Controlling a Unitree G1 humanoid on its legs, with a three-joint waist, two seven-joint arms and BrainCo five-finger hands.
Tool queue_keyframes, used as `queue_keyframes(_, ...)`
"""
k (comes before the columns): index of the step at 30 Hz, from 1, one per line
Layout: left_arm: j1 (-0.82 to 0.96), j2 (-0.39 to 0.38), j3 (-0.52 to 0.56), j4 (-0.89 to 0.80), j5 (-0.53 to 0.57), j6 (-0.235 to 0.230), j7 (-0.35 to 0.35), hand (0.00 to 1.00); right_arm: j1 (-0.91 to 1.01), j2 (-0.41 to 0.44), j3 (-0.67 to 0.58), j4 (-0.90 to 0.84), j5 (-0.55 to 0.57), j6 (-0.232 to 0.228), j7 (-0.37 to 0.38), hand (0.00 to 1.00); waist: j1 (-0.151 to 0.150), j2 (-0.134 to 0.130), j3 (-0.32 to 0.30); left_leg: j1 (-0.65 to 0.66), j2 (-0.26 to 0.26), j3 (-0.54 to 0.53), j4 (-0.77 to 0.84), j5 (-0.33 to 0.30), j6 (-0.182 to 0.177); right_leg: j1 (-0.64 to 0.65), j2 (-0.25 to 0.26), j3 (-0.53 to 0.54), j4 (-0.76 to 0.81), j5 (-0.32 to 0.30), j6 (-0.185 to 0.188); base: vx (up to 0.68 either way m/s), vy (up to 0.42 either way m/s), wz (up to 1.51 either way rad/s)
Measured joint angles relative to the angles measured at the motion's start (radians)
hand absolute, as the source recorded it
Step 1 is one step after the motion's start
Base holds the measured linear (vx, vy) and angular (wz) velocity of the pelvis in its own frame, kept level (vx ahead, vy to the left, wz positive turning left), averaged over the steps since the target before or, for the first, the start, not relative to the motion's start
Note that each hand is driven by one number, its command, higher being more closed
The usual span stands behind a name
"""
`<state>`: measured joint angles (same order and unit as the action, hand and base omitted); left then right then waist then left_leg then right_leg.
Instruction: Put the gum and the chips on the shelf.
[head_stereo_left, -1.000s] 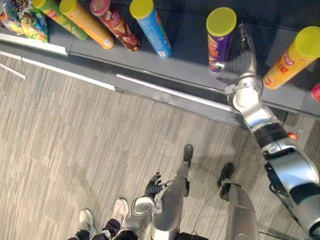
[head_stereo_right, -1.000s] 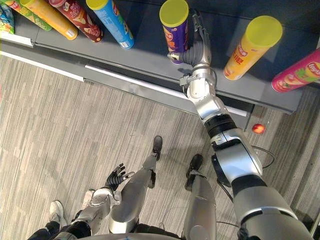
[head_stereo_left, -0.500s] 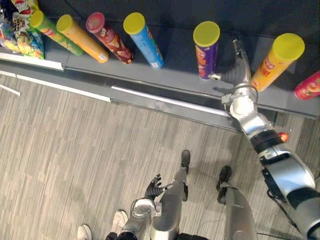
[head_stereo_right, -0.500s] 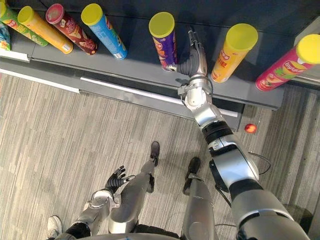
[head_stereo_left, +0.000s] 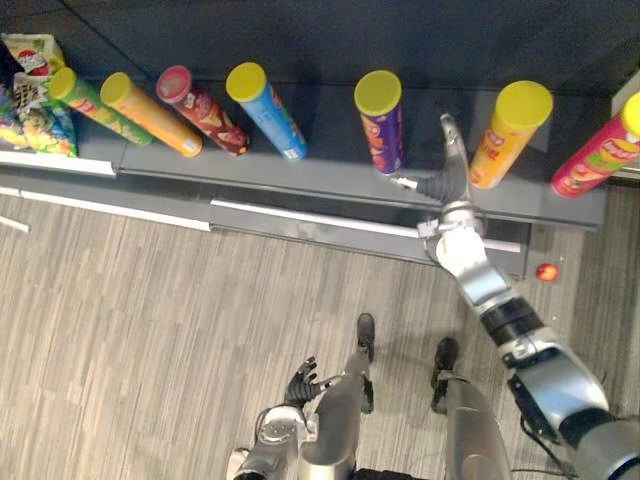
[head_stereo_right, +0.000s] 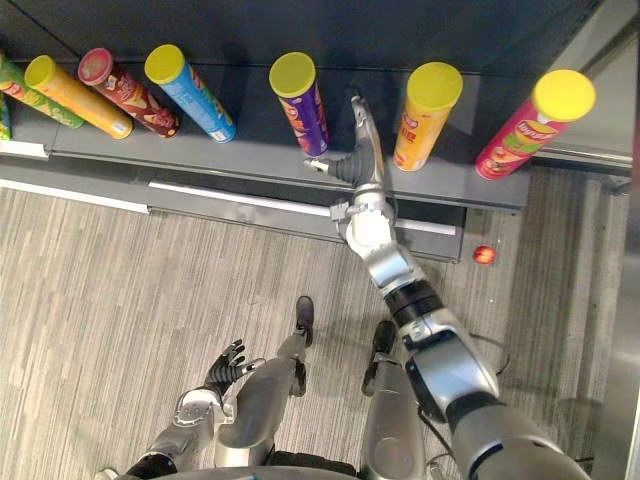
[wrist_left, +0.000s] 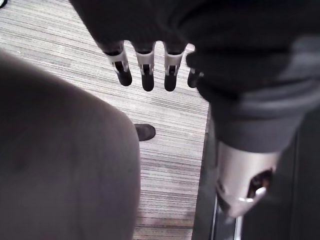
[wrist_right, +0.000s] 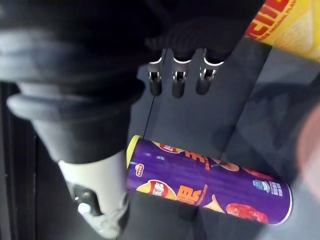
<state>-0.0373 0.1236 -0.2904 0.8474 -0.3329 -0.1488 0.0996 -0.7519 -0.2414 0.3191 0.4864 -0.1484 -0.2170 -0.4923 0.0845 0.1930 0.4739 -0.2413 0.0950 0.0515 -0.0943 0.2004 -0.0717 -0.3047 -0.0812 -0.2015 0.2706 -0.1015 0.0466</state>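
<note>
Purple yellow-lidded chips tube (head_stereo_left: 380, 125) stands upright on the dark grey shelf (head_stereo_left: 330, 160), upper centre, just left of the silver right hand (head_stereo_left: 446, 175), fingers straight, holding nothing.

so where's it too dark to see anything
left eye view: the shelf falls into deep shade toward its back, the floor is evenly lit; right wrist view: the purple can is well lit beside the right hand; left wrist view: the left hand stands dark against the bright floor.
</note>
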Motion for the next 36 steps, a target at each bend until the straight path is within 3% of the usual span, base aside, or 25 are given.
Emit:
queue_keyframes(3, 0.002, 0.0, 0.038, 0.03, -0.004, -0.001, -0.009, 0.0, 0.094, 0.053, 0.009, -0.082, 0.013, 0.0, 0.003, 0.0, -0.006, -0.038, -0.018, 0.016, 0.003, 0.02, 0.0, -0.012, 0.001, 0.015, 0.006, 0.019, -0.018, 0.003, 0.002, 0.08, -0.007, -0.2)
queue_keyframes(5, 0.002, 0.003, 0.076, 0.066, -0.005, 0.003, -0.006, 0.0, 0.165, 0.098, 0.054, -0.172, 0.049, -0.001, 0.022, 0.0, -0.028, -0.075, -0.041, 0.019, 0.006, 0.033, 0.0, -0.022, -0.005, 0.021, 0.011, 0.032, -0.037, 0.009, 0.002, 0.11, -0.009, -0.18)
queue_keyframes(9, 0.002, 0.006, 0.106, 0.12, -0.012, 0.014, 0.012, 0.0, 0.29, 0.131, 0.192, -0.285, 0.102, -0.007, 0.07, 0.0, -0.056, -0.107, -0.072, 0.054, 0.012, 0.06, 0.0, -0.041, -0.004, 0.066, 0.022, 0.053, -0.081, 0.027, 0.003, 0.1, 0.0, -0.2)
queue_keyframes(15, 0.004, 0.001, 0.138, 0.231, -0.021, 0.072, 0.054, 0.0, 0.556, 0.147, 0.4, -0.328, 0.194, -0.04, 0.223, 0.0, -0.074, -0.164, -0.205, 0.127, 0.028, 0.136, -0.001, -0.087, -0.015, 0.141, 0.045, 0.109, -0.152, 0.041, 0.004, 0.11, -0.005, -0.27)
queue_keyframes(20, 0.016, 0.008, 0.135, 0.273, -0.06, 0.111, 0.081, 0.0, 0.698, 0.098, 0.431, -0.317, 0.193, -0.057, 0.354, 0.0, -0.093, -0.194, -0.269, 0.197, 0.03, 0.175, -0.001, -0.119, -0.013, 0.207, 0.05, 0.144, -0.181, 0.041, 0.004, 0.08, 0.008, -0.23)
queue_keyframes(25, 0.062, 0.014, 0.143, 0.288, -0.098, 0.131, 0.077, 0.0, 0.81, 0.04, 0.313, -0.195, 0.145, -0.076, 0.444, 0.0, -0.102, -0.202, -0.356, 0.235, 0.027, 0.177, -0.008, -0.138, -0.016, 0.26, 0.049, 0.145, -0.214, 0.041, 0.005, 0.08, 0.012, -0.01)
queue_keyframes(28, 0.074, 0.015, 0.179, 0.288, -0.094, 0.15, 0.07, 0.0, 0.842, 0.019, 0.252, -0.068, 0.107, -0.069, 0.481, 0.0, -0.107, -0.204, -0.375, 0.249, 0.026, 0.176, -0.008, -0.14, -0.017, 0.278, 0.049, 0.144, -0.22, 0.041, 0.005, 0.05, 0.004, 0.02)
queue_keyframes(30, 0.08, 0.01, 0.206, 0.288, -0.094, 0.16, 0.063, 0.0, 0.859, 0.023, 0.189, 0.049, 0.109, -0.039, 0.501, 0.0, -0.109, -0.204, -0.381, 0.261, 0.025, 0.174, -0.009, -0.142, -0.017, 0.292, 0.049, 0.143, -0.223, 0.041, 0.005, 0.02, 0.003, 0.01)
queue_keyframes(32, 0.087, -0.003, 0.251, 0.289, -0.078, 0.157, 0.047, 0.0, 0.884, 0.056, 0.053, 0.261, 0.171, 0.036, 0.502, 0.0, -0.109, -0.2, -0.389, 0.271, 0.022, 0.169, -0.009, -0.143, -0.016, 0.305, 0.047, 0.141, -0.223, 0.041, 0.005, 0.01, 0.013, 0.05)
queue_keyframes(35, 0.104, -0.016, 0.311, 0.297, -0.078, 0.141, 0.039, 0.0, 0.879, 0.102, -0.18, 0.436, 0.284, 0.066, 0.478, 0.0, -0.115, -0.196, -0.391, 0.291, 0.02, 0.169, -0.009, -0.143, -0.016, 0.322, 0.045, 0.14, -0.223, 0.038, 0.009, -0.01, 0.006, -0.02)
queue_keyframes(36, 0.104, -0.02, 0.322, 0.3, -0.08, 0.139, 0.037, 0.0, 0.874, 0.105, -0.206, 0.46, 0.285, 0.069, 0.474, 0.0, -0.115, -0.196, -0.391, 0.297, 0.02, 0.17, -0.009, -0.143, -0.016, 0.328, 0.045, 0.14, -0.224, 0.036, 0.011, -0.05, 0.017, -0.02)
